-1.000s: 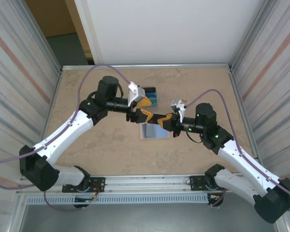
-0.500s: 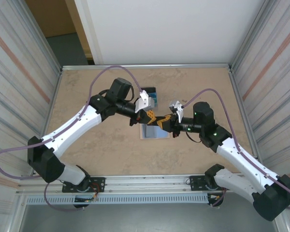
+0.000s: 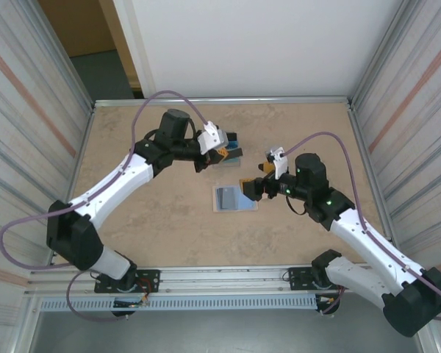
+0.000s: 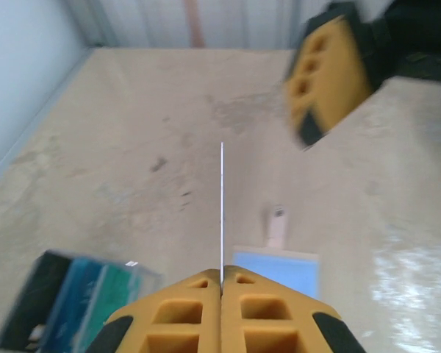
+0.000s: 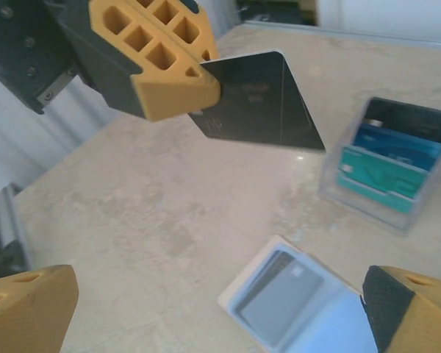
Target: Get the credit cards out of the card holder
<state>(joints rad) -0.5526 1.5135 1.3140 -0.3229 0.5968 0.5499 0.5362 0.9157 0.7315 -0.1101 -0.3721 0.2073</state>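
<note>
So the two hands were bunched together right over the card holder (image 5: 239, 298) a second ago, and now they've split. The left hand (image 4: 221, 278) has pulled off toward the far left with a black credit card (image 5: 257, 110) pinched flat between its fingers. The right hand (image 3: 248, 188) has let go and backed off a bit to the right.

The left hand is clamped tight on one corner of that black credit card, and most of the card sticks out past the fingertips, up in the air off the surface (image 3: 169, 228). From the left wrist view you see the card dead edge-on, just a thin pale line.

The right hand is spread wide, one finger at each bottom corner of its own camera view and nothing between them. It hangs just right of the card holder, not touching it.

The card holder lies open and flat near the middle of the surface, pale blue inside facing up, with its little tan tab (image 4: 277, 224) sticking out. A second card (image 5: 279, 294), grey-looking, sits in it.

Just beyond the left hand, on the far side, there's a clear box (image 5: 338, 193) with black, blue and teal cards standing in it.
</note>
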